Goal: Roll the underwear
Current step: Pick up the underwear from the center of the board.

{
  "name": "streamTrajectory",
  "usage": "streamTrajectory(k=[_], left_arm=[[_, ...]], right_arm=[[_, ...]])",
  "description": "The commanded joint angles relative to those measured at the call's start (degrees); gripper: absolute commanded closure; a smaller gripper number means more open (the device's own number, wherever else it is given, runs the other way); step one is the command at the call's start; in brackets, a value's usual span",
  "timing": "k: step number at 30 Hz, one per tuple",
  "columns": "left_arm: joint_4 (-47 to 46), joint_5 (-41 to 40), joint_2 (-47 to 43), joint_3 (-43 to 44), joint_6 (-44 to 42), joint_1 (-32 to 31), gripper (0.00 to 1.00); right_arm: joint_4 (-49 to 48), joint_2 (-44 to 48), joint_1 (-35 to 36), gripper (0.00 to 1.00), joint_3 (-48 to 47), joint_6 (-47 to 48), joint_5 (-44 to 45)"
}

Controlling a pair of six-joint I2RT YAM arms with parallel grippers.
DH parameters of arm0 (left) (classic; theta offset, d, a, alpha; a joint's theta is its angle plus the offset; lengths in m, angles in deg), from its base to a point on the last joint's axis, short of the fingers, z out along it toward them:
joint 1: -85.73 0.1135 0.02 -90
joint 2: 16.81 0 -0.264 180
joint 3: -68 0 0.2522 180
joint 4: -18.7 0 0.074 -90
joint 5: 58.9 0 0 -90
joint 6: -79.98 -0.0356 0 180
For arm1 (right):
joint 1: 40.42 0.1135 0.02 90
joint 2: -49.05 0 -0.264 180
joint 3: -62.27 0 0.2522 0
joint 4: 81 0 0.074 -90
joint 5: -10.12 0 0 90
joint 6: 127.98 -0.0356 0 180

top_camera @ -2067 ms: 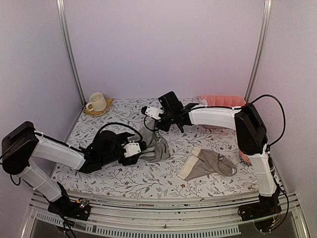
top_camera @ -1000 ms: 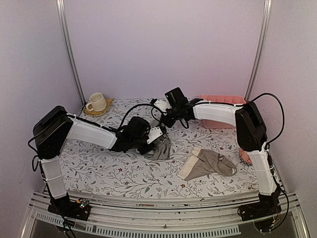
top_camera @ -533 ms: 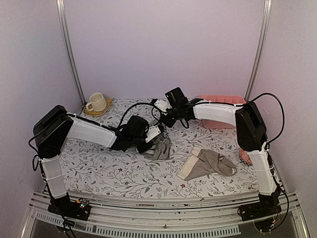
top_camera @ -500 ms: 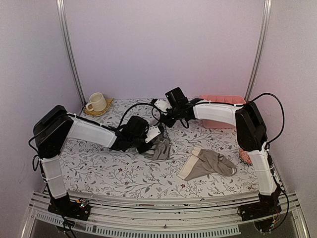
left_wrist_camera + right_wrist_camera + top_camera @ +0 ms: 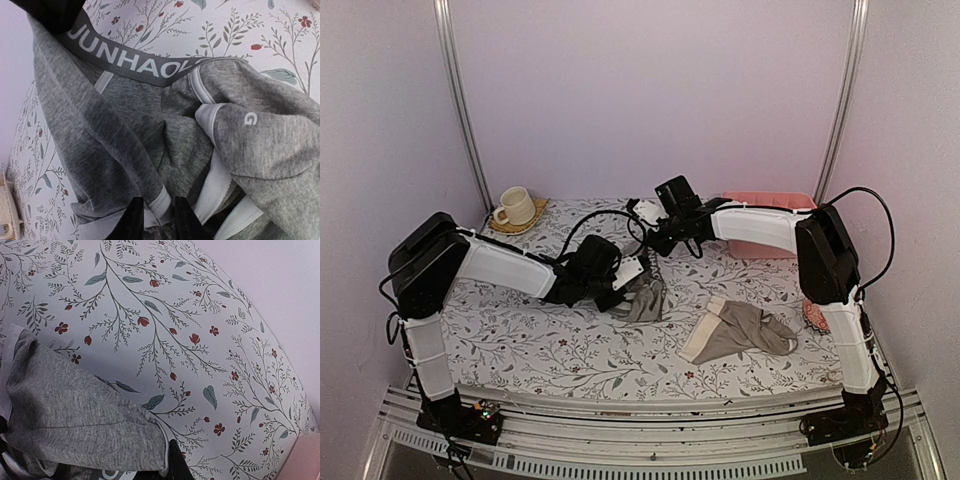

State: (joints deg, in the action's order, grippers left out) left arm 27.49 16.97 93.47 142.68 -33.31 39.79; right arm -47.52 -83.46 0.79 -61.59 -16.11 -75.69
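Observation:
The grey underwear with white edging lies bunched mid-table, and its dark lettered waistband is pulled up at the far side. My left gripper is at its left edge. In the left wrist view the left gripper has its narrow jaws on either side of a fold of white hem. My right gripper is shut on the raised far corner, with grey cloth hanging from the right gripper. The taupe underwear with its cream waistband lies flat to the right, untouched.
A pink bin stands at the back right. A cream cup sits on a saucer at the back left. A pink knitted ball lies by the right arm's base, near the table's right edge.
My left gripper moved down and a little sideways at the grey underwear, and its jaws have narrowed onto the white hem. The right arm has barely moved and keeps the far corner raised.

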Motion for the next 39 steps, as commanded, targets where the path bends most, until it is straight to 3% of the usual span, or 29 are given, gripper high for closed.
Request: streamTrajectory(k=[1,4,7,13,19,31,39], left_arm=[[0.92,-0.26,1.08,0.86,0.36,0.94,0.73],[1.60,0.50,1.06,1.05,1.01,1.06,0.59],[2.28,-0.17,1.78,1.92,1.72,1.03,0.57],[2.41,-1.61,4.18,2.51,1.60,1.12,0.73],[2.32,-2.40,3.19,2.12,1.44,1.45,0.99],[-0.35,-1.21,-15.73,2.11,-4.72,3.82,1.00],[0.83,-0.01,-25.68,-0.77,-11.75,4.48,1.00]], right_arm=[[0.14,-1.26,-0.30,0.98,-1.52,0.19,0.47],[0.22,-1.26,-0.34,0.98,-1.47,0.19,0.42],[0.17,-1.26,-0.26,0.98,-1.52,0.28,0.34],[0.14,-1.26,-0.30,0.98,-1.52,0.45,0.24],[0.20,-1.23,-0.34,0.98,-1.43,0.75,0.47],[2.55,5.92,0.04,0.98,2.34,6.40,-2.57],[14.38,16.94,1.82,0.99,1.38,11.43,-4.65]])
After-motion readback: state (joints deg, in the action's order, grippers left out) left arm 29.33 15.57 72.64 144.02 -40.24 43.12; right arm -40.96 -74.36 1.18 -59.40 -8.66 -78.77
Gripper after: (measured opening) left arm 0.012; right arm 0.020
